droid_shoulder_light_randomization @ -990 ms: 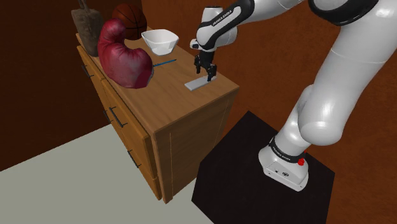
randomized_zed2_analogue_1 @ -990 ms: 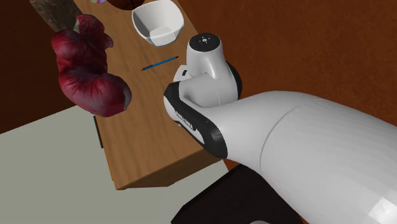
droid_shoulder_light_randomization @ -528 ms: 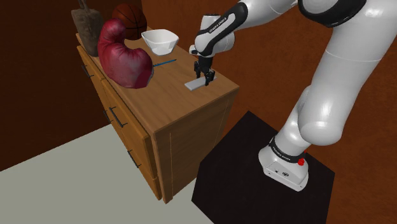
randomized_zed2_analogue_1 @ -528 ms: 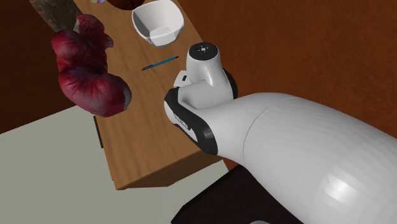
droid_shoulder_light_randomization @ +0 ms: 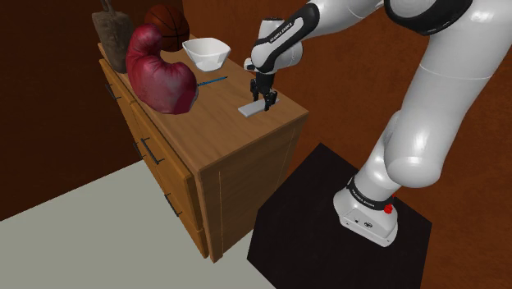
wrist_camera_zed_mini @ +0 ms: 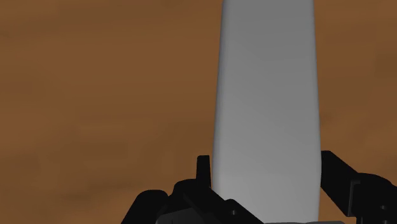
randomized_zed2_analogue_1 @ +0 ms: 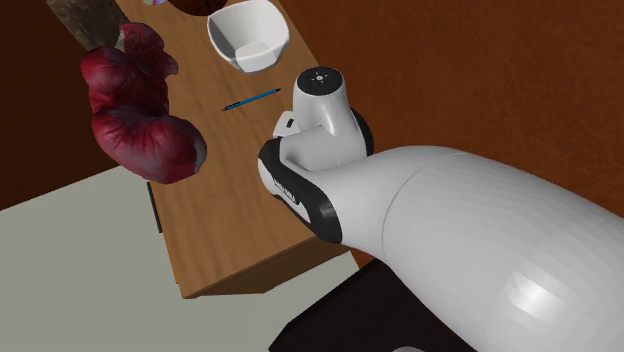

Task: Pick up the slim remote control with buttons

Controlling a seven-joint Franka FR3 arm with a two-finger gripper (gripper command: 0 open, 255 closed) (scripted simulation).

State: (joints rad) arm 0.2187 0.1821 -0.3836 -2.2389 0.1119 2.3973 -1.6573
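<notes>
The white jointed arm (droid_shoulder_light_randomization: 427, 107) rises from its black box stand (droid_shoulder_light_randomization: 328, 238), bends over at the top and reaches down toward the shoulder view's left. Its wrist points almost straight down at the surface. The all-black pincer (droid_shoulder_light_randomization: 263, 102) is spread. Its fingers (wrist_camera_zed_mini: 202, 168) stand on either side of the slim, flat, pale grey remote control (droid_shoulder_light_randomization: 250, 109), just beside its long edges. The remote lies flat on the brown wooden surface (droid_shoulder_light_randomization: 221, 123) of a chest of drawers, near the surface's right edge in the shoulder view. Farther along the surface are a thin blue pen (droid_shoulder_light_randomization: 212, 81), a white bowl (droid_shoulder_light_randomization: 206, 52), a dark red boxing glove (droid_shoulder_light_randomization: 160, 70) and an orange-brown basketball (droid_shoulder_light_randomization: 166, 23). Reddish-brown walls stand behind, and the floor (droid_shoulder_light_randomization: 66, 238) is pale grey.
</notes>
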